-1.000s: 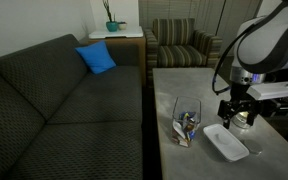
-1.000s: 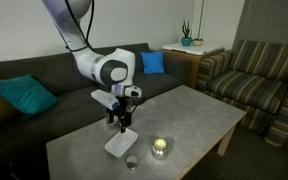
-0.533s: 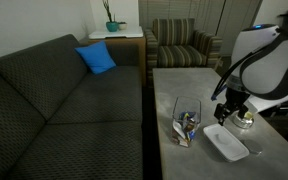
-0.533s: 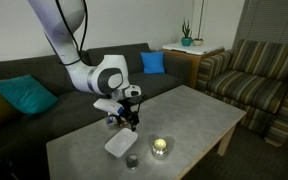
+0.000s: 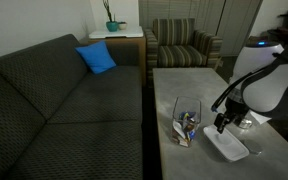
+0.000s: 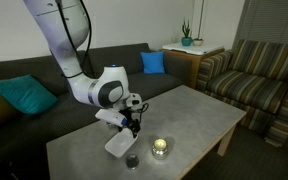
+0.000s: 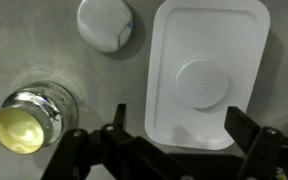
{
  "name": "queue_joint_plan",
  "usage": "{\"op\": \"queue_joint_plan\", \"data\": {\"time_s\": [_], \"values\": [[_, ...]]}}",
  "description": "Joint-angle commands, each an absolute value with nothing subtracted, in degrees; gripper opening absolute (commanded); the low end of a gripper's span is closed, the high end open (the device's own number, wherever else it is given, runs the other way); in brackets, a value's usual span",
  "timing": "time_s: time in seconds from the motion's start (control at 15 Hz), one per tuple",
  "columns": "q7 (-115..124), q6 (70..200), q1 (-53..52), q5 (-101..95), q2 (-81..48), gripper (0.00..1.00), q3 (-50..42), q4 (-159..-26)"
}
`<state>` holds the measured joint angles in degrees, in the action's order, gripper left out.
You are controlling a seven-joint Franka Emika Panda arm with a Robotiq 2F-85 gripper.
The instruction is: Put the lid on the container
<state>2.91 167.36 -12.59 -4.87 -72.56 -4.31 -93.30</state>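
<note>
The white rounded-rectangle lid (image 7: 206,75) lies flat on the grey table, seen in both exterior views (image 5: 227,146) (image 6: 119,146). The clear container (image 5: 187,120) with small colourful items stands upright and open to the lid's side; I cannot make it out behind the arm in the exterior view from the opposite side. My gripper (image 7: 179,135) is open and empty. It hangs low just above the lid's far edge, a finger to either side of it, as both exterior views show (image 5: 221,125) (image 6: 132,128).
A small round metallic tin (image 7: 26,115) (image 6: 161,148) with a yellowish inside and a small grey disc (image 7: 106,22) (image 6: 132,162) sit on the table (image 5: 184,85) beside the lid. A dark sofa (image 5: 54,100) borders the table; an armchair (image 5: 181,45) stands beyond.
The arm has lowered and the gripper has come down closer to the lid. Lid, container, tin and disc have not moved.
</note>
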Motion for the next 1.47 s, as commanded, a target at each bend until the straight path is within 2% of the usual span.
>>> {"op": "queue_joint_plan", "data": {"time_s": [0.0, 0.13, 0.27, 0.93, 1.4], "values": [[-9.56, 170.58, -1.39, -7.15, -77.15, 1.00, 5.34, -88.47], [-15.31, 169.06, 3.30, -7.49, -78.57, 1.00, 9.71, -87.21], [-14.78, 169.67, 3.22, -6.66, -77.98, 1.00, 8.97, -88.54], [4.26, 174.14, -8.07, -1.59, -70.21, 1.00, 0.96, -102.71], [6.68, 177.97, -13.68, -0.62, -73.26, 1.00, -3.72, -98.55]]}}
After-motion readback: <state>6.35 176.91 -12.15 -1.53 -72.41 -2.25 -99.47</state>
